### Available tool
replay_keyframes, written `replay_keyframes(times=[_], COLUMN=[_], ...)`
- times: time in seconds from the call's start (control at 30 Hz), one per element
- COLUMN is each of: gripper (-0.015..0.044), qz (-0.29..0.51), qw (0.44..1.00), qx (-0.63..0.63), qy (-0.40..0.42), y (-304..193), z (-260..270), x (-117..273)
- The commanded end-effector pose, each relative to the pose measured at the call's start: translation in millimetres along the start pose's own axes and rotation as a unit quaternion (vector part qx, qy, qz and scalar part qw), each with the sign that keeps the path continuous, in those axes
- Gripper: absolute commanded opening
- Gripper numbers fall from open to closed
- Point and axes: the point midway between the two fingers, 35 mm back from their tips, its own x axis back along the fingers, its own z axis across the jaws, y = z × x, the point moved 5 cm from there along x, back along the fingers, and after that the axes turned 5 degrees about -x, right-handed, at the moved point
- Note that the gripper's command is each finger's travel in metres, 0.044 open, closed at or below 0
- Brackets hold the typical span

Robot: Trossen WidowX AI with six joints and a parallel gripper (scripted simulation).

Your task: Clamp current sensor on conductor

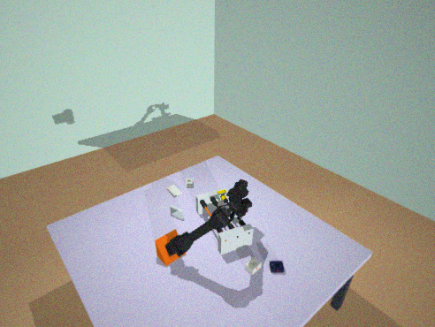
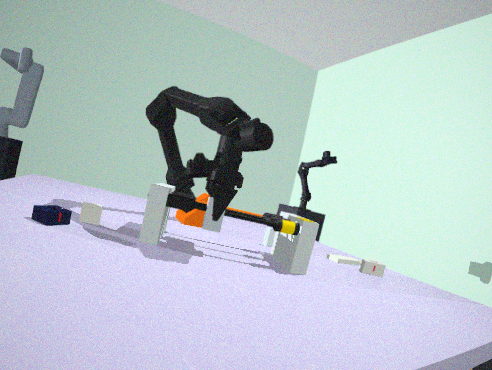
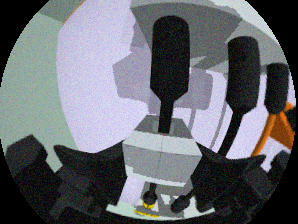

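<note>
We look down on a pale lilac counter (image 1: 133, 269) standing in a corner between two pale green walls. Our black arm (image 1: 201, 230) reaches from beside an orange block (image 1: 164, 252) over two upright white panels, the nearer one (image 1: 235, 239) dotted with small marks. Past them we see a yellow marker (image 1: 221, 192). Near the closer panel lie a whitish block (image 1: 253, 265) and a dark navy block (image 1: 277, 267), apart from each other. Three small pale pieces lie on the farther side.
</note>
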Motion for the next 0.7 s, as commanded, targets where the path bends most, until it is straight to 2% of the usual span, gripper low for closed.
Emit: replay_keyframes(times=[0.0,0.27,0.67], gripper=[0.0052,0.0262,0.0264], qz=[0.000,0.000,0.000], qw=[1.000,1.000,1.000], qx=[0.000,0.000,0.000], qy=[0.000,0.000,0.000], y=[0.1,0.1,0.1], z=[0.1,0.1,0.1], x=[0.2,0.2,0.2])
